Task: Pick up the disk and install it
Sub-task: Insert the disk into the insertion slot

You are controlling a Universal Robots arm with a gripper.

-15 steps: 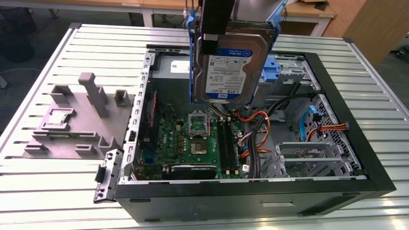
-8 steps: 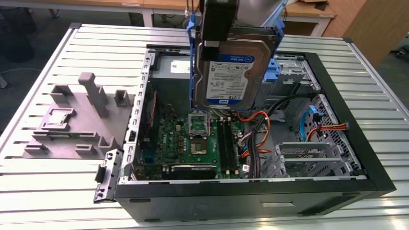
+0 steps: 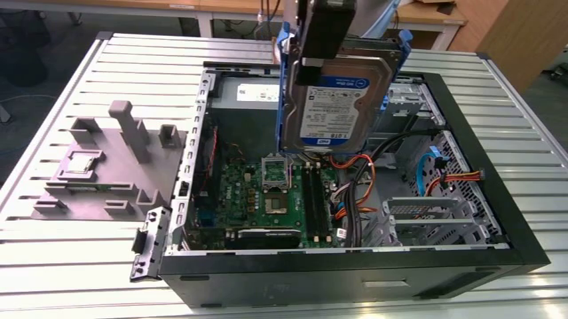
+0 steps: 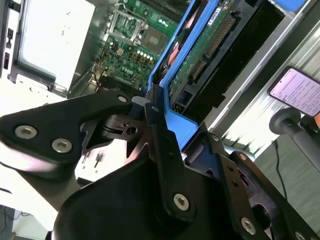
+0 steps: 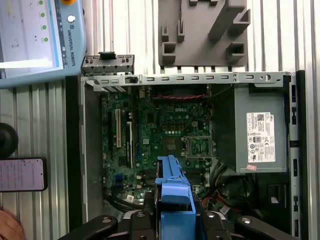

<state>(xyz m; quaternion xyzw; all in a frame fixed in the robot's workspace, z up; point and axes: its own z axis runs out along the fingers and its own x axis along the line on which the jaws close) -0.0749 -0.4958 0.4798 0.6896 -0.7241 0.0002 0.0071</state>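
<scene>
My tool (image 3: 317, 61) pinches the disk (image 3: 342, 109), which hangs upright right under it; further below the tool I see the open case (image 3: 355, 279) and its motherboard (image 3: 266, 193).

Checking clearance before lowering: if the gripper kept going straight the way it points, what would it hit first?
Likely the green circuit board, with the held disk touching before the gripper itself. Depth is unclear; the orange cables nearby might come first.
</scene>
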